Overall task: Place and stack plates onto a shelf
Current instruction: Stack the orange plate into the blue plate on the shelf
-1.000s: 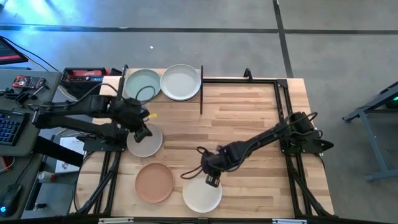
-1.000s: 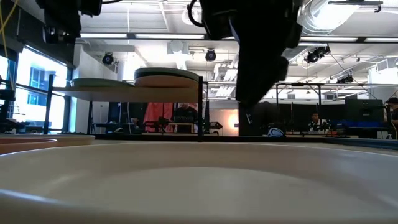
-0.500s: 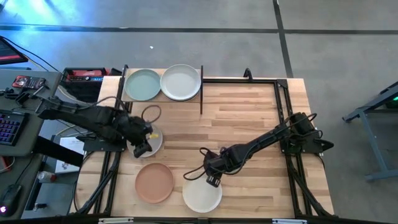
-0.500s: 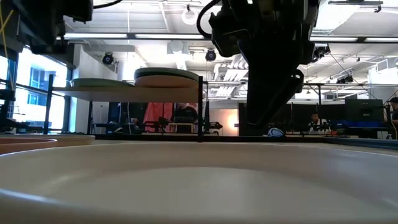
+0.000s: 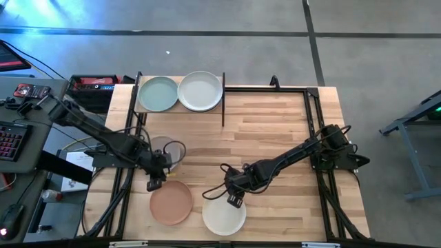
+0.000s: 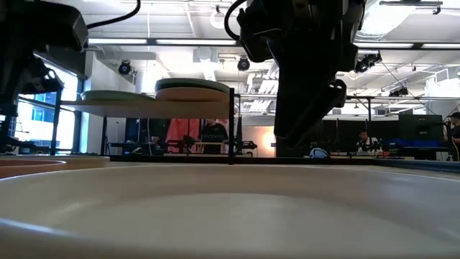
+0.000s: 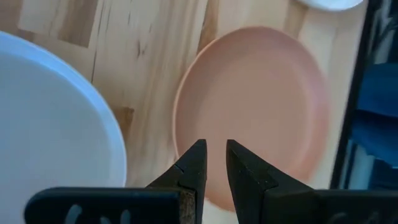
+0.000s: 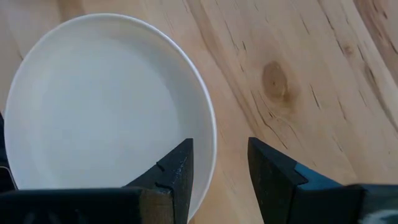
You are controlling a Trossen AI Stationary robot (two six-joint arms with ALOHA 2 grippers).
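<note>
1. Left gripper [image 5: 155, 183], lower left of the high view: fingers narrowly parted, empty, above the terracotta plate [image 5: 171, 202] rim.
2. Right gripper [image 5: 236, 200], lower centre: fingers partly open, straddling the cream plate [image 5: 224, 216] edge on the counter [image 5: 275, 138].
3. Step: pickup. Next: close, lift toward the shelf [image 5: 180, 107], upper left.

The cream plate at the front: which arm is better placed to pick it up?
Probably the right. Its gripper hangs with open jaws astride the cream plate rim. The left gripper is over the terracotta plate instead.
</note>
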